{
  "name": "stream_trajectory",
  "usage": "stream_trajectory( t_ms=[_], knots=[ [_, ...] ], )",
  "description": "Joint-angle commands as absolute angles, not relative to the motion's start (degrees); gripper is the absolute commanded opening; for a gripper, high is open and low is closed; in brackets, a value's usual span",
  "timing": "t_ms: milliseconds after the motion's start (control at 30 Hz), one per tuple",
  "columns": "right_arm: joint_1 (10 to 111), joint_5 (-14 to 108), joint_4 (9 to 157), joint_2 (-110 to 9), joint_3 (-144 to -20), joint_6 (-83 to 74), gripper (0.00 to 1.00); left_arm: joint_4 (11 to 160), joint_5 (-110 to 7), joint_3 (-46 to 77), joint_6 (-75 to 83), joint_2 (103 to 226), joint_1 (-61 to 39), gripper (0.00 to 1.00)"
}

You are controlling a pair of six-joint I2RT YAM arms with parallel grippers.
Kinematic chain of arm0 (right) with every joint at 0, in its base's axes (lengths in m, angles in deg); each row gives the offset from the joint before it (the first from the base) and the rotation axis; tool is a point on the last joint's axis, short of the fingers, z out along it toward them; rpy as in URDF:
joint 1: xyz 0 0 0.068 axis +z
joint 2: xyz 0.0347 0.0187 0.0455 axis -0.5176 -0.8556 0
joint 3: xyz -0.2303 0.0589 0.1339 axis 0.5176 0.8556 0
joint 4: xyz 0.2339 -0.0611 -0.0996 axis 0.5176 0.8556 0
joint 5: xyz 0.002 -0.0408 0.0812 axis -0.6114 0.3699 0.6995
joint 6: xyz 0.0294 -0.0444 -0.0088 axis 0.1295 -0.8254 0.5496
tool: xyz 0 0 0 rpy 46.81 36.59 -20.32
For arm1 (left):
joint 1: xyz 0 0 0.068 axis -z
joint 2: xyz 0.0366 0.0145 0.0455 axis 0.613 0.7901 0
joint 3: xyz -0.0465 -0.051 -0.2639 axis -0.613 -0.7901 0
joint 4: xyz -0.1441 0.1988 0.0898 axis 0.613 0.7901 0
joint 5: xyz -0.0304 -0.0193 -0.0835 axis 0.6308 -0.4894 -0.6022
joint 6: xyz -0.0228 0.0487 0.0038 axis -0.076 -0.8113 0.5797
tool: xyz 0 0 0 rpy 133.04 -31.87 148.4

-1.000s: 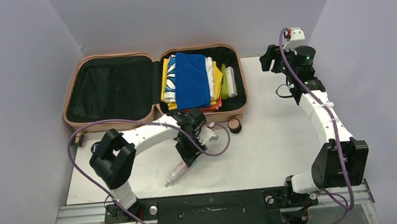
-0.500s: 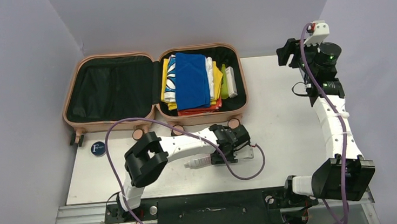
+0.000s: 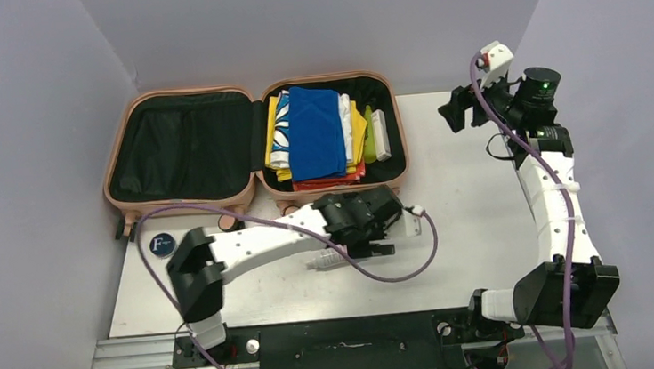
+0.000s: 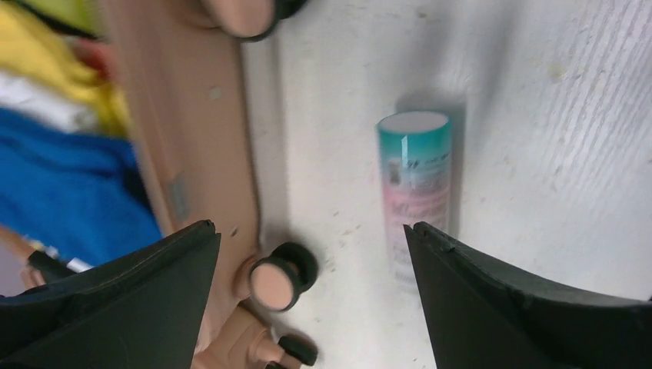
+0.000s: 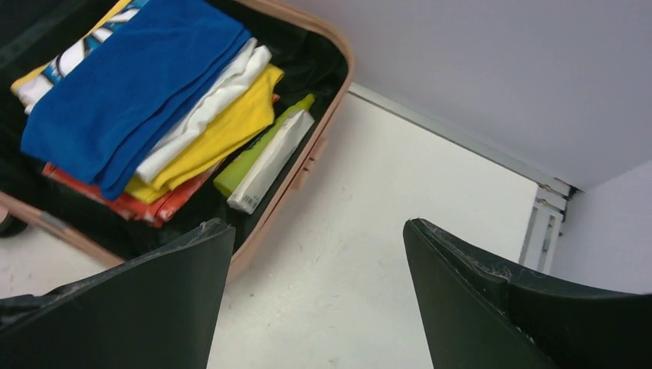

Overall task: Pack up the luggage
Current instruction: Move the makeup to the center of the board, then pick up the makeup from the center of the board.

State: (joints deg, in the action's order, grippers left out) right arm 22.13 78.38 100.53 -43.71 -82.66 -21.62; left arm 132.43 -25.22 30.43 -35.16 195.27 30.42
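My left gripper is spread wide and holds nothing. The tube lies on the table well below the raised fingers, under the one at the right of the wrist frame rather than centred.

That height is the first risk. If I close from here, the fingers would close in the air above the tube instead of pinching it. The second risk sits on the other side. The luggage wall runs down the left of the same frame, just beside my other finger, with a wheel at lower centre. Dropping or closing carelessly could knock the shell or catch that wheel and shove the case.

My right gripper is also open and empty, above bare table. In its frame the luggage fills the upper left, past the left-hand finger, with folded clothes inside.

In the top view the luggage lies open at upper left and centre. My left gripper is just below its near edge, and my right is well apart at upper right.
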Motion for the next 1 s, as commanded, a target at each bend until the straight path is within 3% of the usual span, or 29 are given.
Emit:
stream_trajectory(
  t_ms=[0,100,233,467,800,967],
  knots=[
    [25.21,87.84,110.54,-43.85,-84.97,-36.35,0.83,133.11,-28.05,28.84,-36.64,178.03,25.56,0.96],
    [30.46,87.49,116.01,-43.61,-83.74,-43.50,0.83,137.54,-38.71,25.39,-37.78,168.14,18.33,0.96],
    [45.36,84.96,122.77,-43.52,-80.11,-55.03,0.82,139.25,-48.42,20.39,-36.75,156.28,4.51,0.96],
    [70.08,74.57,123.44,-50.04,-74.53,-63.80,0.82,132.00,-42.81,5.17,-30.69,142.79,-13.96,0.96],
    [82.26,68.31,115.20,-63.89,-73.70,-59.29,0.82,131.63,-58.90,-3.75,-29.81,138.33,-45.22,0.96],
    [82.41,62.05,110.52,-68.92,-72.27,-55.34,0.82,135.22,-61.06,-2.66,-32.76,138.86,-51.56,0.96]
  ],
)
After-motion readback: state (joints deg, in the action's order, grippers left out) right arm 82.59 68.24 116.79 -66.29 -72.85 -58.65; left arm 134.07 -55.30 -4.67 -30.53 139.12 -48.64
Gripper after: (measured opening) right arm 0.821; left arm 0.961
